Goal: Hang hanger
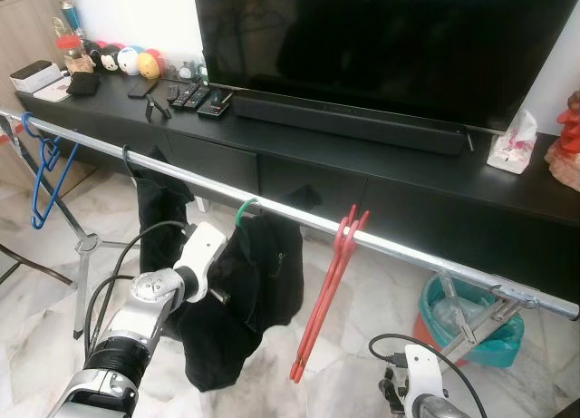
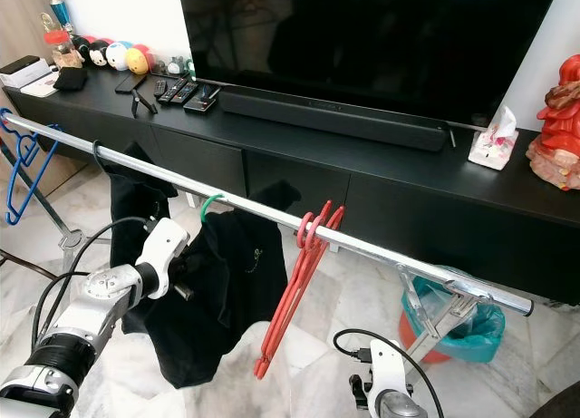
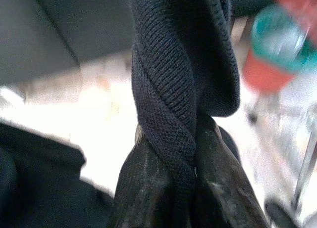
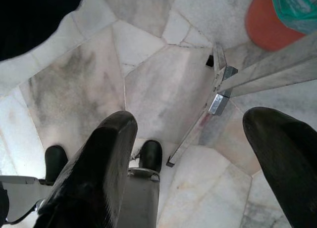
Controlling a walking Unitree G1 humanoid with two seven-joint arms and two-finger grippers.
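The dark garment (image 3: 178,89) is pinched by the left gripper (image 3: 190,188); the green hanger (image 1: 245,209) could be dragged off the rail (image 1: 399,246) if tugged; the right gripper (image 4: 193,154) is spread.

Red hanger (image 1: 324,296); blue hanger (image 1: 45,178); black knit garment (image 1: 243,291); silver rail (image 1: 403,251)

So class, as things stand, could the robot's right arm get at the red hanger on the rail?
Probably yes: the right gripper hangs open and empty, low beside the red hanger, with nothing between them.
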